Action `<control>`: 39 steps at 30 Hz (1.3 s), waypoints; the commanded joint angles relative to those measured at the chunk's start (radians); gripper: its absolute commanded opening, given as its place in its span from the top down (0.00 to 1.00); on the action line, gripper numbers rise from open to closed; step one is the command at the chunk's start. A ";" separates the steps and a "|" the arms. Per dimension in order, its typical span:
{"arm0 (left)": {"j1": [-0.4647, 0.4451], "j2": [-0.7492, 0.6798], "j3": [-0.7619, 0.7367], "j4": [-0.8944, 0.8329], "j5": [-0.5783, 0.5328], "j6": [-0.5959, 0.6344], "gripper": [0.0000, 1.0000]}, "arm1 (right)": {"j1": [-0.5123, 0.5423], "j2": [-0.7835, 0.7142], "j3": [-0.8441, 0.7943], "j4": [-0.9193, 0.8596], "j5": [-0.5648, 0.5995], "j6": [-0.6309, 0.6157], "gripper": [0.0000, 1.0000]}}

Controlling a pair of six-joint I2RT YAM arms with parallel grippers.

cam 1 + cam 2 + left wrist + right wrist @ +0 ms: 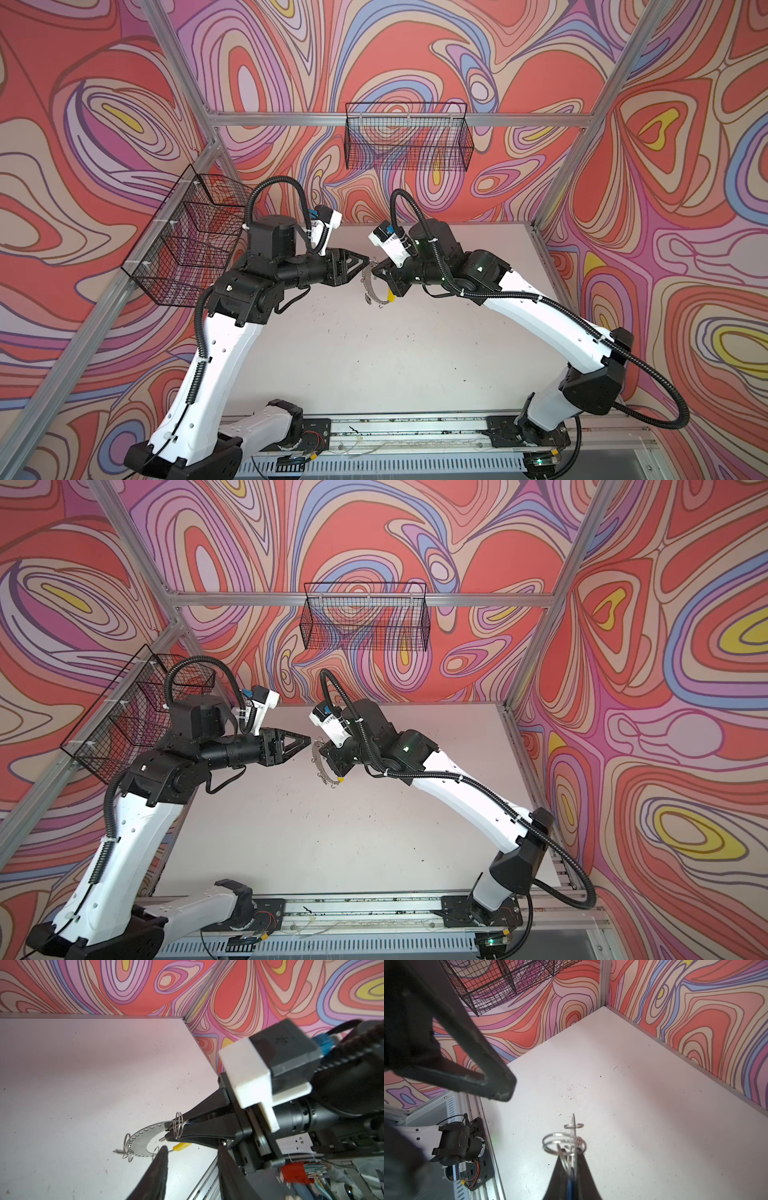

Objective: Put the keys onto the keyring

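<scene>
A black wire mesh basket (183,245) juts from the left wall beside the white tabletop's (395,365) left edge. The left arm's elbow sits near it, so room is tight on that side. The left gripper (362,261) points rightward above the table's rear half, its black fingers (160,1165) spread apart. Its tip stands just beside the thin grey perforated metal keyring (145,1133) without touching it.

The keyring is held up off the tabletop, with small wire rings (563,1145) threaded on it and a yellow segment (182,1146) at its lower end. The right gripper (571,1156) is pressed together, pinching the hoop's upper end, and a sliver of blue shows between its fingers. The keys themselves cannot be made out.

Nearer the arms' bases the tabletop lies open. To the right, bare surface runs to the aluminium edge rail (544,266).
</scene>
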 commanded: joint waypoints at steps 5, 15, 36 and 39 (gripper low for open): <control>-0.045 -0.109 -0.191 0.288 -0.150 -0.120 0.60 | -0.001 -0.026 0.003 0.052 0.018 0.075 1.00; -0.176 -0.089 -0.203 0.264 -0.315 0.022 0.70 | -0.001 0.000 0.039 0.026 0.016 0.144 1.00; -0.194 -0.042 -0.193 0.290 -0.351 0.039 0.98 | 0.000 0.001 0.024 0.040 0.002 0.148 1.00; -0.194 -0.043 -0.177 0.268 -0.360 0.031 1.00 | -0.001 0.000 0.021 0.040 0.007 0.148 1.00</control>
